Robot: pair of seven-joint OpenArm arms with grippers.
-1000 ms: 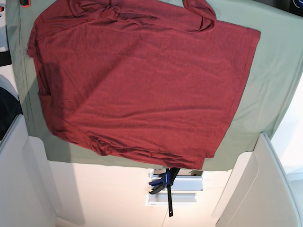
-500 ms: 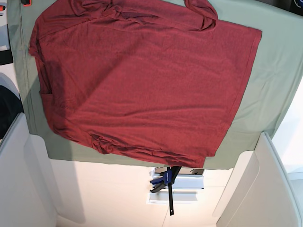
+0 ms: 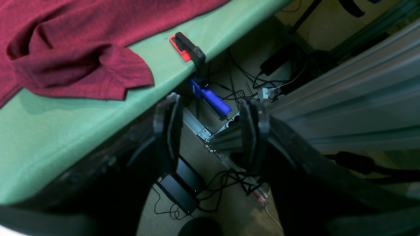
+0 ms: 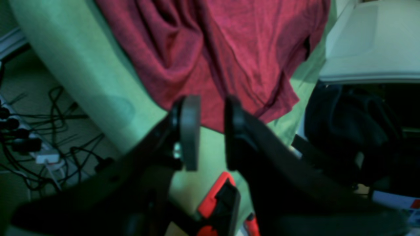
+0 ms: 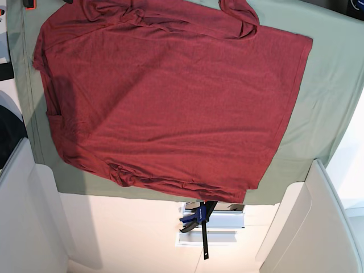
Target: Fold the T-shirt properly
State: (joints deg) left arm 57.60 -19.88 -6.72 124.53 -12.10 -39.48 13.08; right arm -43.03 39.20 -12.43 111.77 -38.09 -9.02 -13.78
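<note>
T-shirt [image 5: 170, 96] lies spread, seemingly unmoved; left claw [image 3: 210, 131] gapes empty, right claw [image 4: 211, 131] part-open, empty.

A robotics lab. A sage-green cloth [image 5: 330, 85] is clamped to the table by a red-and-black bar clamp [image 3: 187, 49]. Tangled black cables [image 3: 229, 183] and aluminium framing rails [image 3: 344, 98] sit below.

Sage-green cloth [image 5: 333, 85] covers the table, cables on the floor below.
Red-and-black clamp [image 3: 187, 49] grips the table edge at 12 o'clock in left wrist view; blue-handled clamp [image 5: 193, 219] sits at 6 o'clock in base view. Cables and a power strip [image 3: 229, 123] clutter the carpeted floor [image 3: 223, 209]. Aluminium rail [image 3: 344, 98] at 3 o'clock.
</note>
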